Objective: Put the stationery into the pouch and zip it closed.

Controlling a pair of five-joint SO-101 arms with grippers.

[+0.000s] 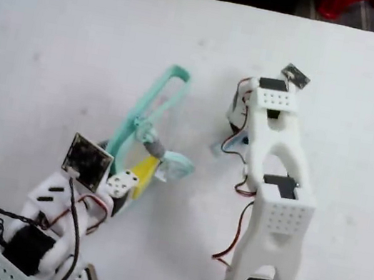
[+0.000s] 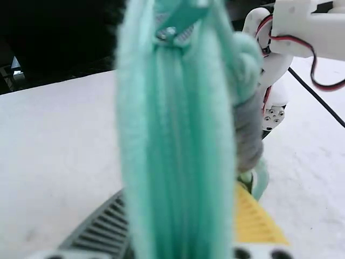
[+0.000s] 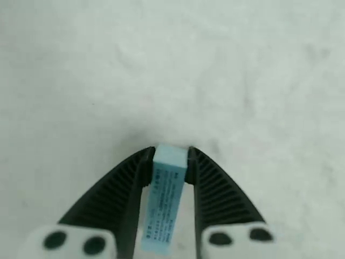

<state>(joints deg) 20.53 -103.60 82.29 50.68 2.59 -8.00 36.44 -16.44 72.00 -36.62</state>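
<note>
The mint pouch (image 1: 150, 112) is held on edge near the middle of the table (image 1: 57, 52). Its long axis is angled away from the left gripper (image 2: 178, 240), which is clamped on its near end. A pale blue eraser (image 3: 164, 189) is pinched lengthwise in the narrowly parted right gripper (image 3: 170, 156).

The pouch (image 1: 149, 115) is mint green all over, with a grey toggle (image 1: 154, 149) on its cord. The left gripper (image 2: 178, 237) has one grey ribbed finger and one yellow. The right gripper (image 3: 170, 152) has black ribbed fingers. The eraser (image 3: 164, 199) is pale blue, its sleeve carrying dark print. Both arms (image 1: 271, 220) are white with black motors and red and black wires. The table (image 1: 60, 38) is white, and there is red furniture (image 1: 345, 5) at the upper right.
</note>
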